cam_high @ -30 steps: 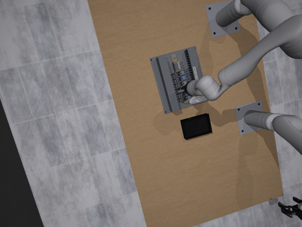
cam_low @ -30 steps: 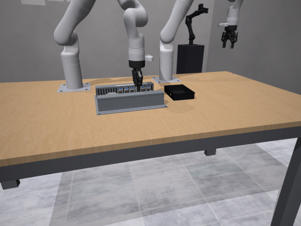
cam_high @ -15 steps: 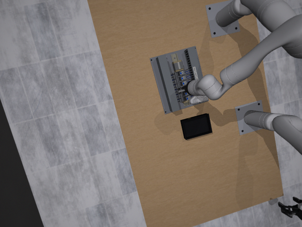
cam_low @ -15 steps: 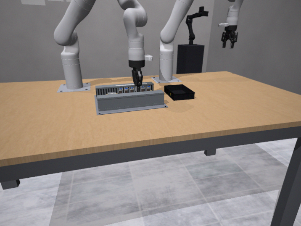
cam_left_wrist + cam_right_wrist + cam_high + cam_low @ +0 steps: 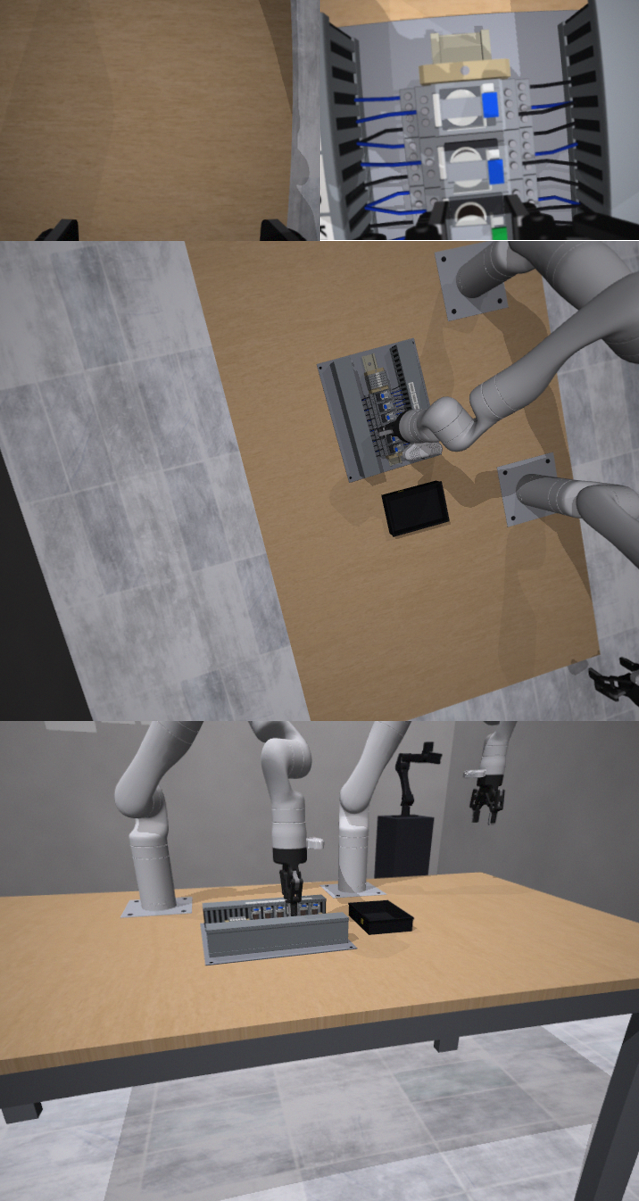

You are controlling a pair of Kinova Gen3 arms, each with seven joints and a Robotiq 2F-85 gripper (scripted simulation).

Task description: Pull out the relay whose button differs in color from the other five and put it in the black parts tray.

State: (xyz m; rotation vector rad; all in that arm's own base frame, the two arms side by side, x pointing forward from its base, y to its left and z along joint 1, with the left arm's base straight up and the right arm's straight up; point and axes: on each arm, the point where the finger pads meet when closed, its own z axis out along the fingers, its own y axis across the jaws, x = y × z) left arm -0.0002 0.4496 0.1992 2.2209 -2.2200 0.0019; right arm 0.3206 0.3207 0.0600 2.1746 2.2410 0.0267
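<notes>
Right claw [image 5: 385, 432] [image 5: 293, 909] [image 5: 477, 210], apparently clamped on the green-buttoned relay [image 5: 472, 232], between the panel's slotted walls [image 5: 346, 418] [image 5: 278, 940] [image 5: 600, 112].

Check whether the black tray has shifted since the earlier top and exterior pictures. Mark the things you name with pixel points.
No. The tray [image 5: 444, 501] [image 5: 385, 928] sits the same way beside the panel [image 5: 330, 395] [image 5: 276, 940], off the same end, in both views.
</notes>
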